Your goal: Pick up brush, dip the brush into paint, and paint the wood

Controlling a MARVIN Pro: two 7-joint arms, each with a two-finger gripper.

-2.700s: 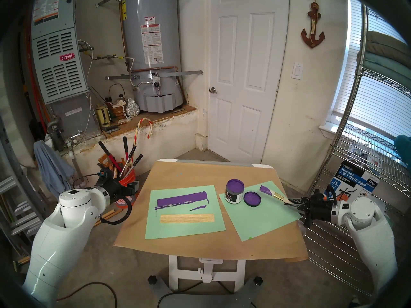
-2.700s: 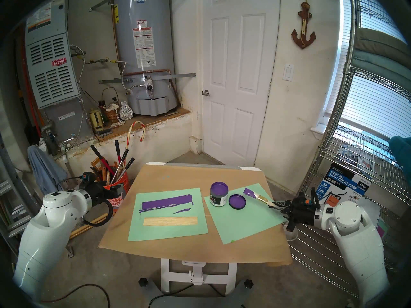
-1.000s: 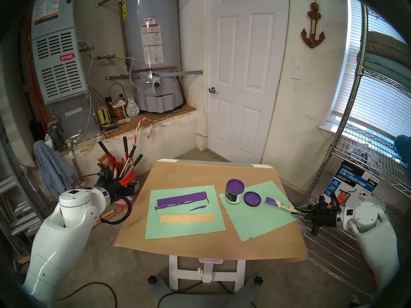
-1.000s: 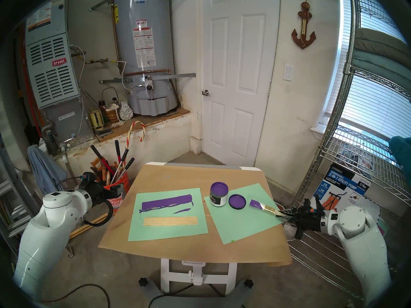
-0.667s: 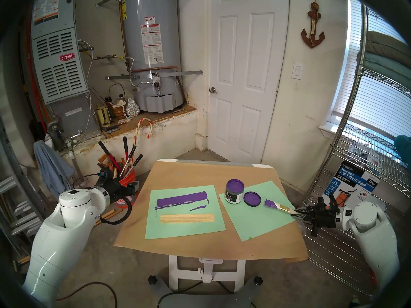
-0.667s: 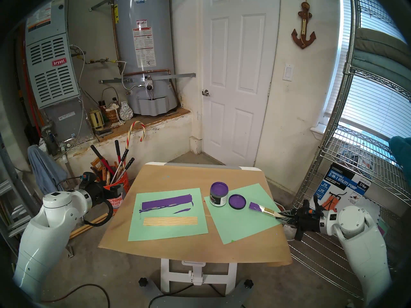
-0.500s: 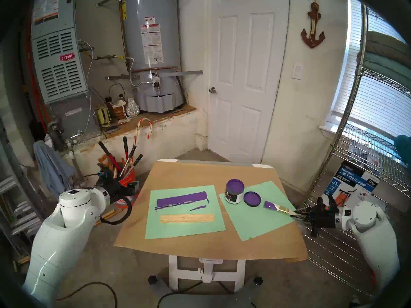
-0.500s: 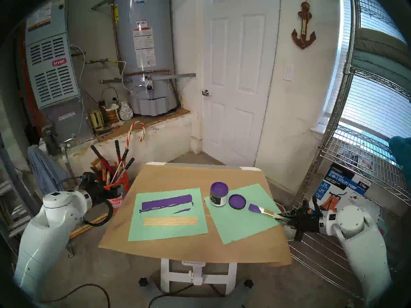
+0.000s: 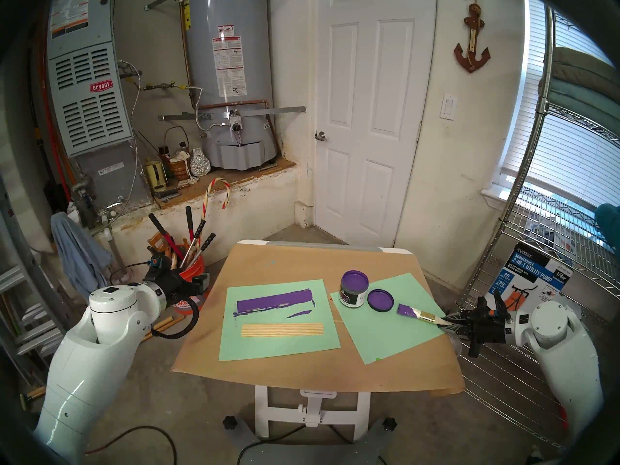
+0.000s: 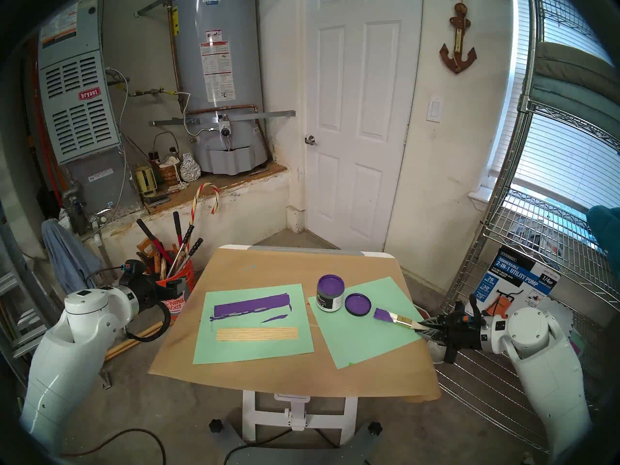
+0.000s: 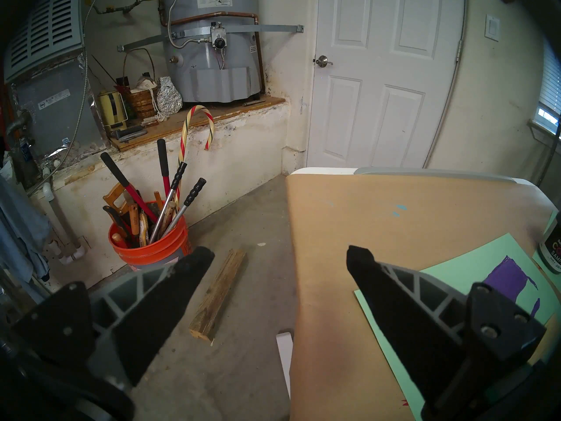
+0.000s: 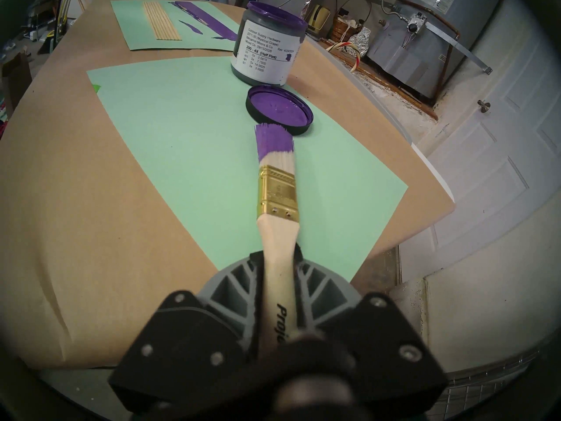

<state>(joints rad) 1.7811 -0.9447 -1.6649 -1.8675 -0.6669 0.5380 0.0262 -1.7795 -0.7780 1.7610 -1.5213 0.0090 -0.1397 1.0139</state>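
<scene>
Paintbrush: the paintbrush (image 12: 277, 195) is held by its pale handle, gold ferrule and purple-coated bristles pointing at the lid, over the right green sheet (image 9: 396, 333).
Right gripper (image 12: 277, 261): fingers (image 12: 256, 270) closed tight on the handle from both sides, at the desk's right edge.
Paint jar: the open jar of purple paint (image 9: 354, 288) stands at the far corner of the right sheet, well beyond the bristles.
Lid: the lid (image 9: 380, 300), purple inside, lies just beside the jar; the bristle tips are just short of it.
Wood: the bare tan stick panel (image 9: 282, 329) lies on the left green sheet (image 9: 278, 348), near a long purple smear (image 9: 274, 300).
Left gripper (image 11: 280, 258): fingers wide apart, holding nothing, off the desk's (image 9: 302, 256) left side, near an orange tool bucket (image 11: 150, 247).
</scene>
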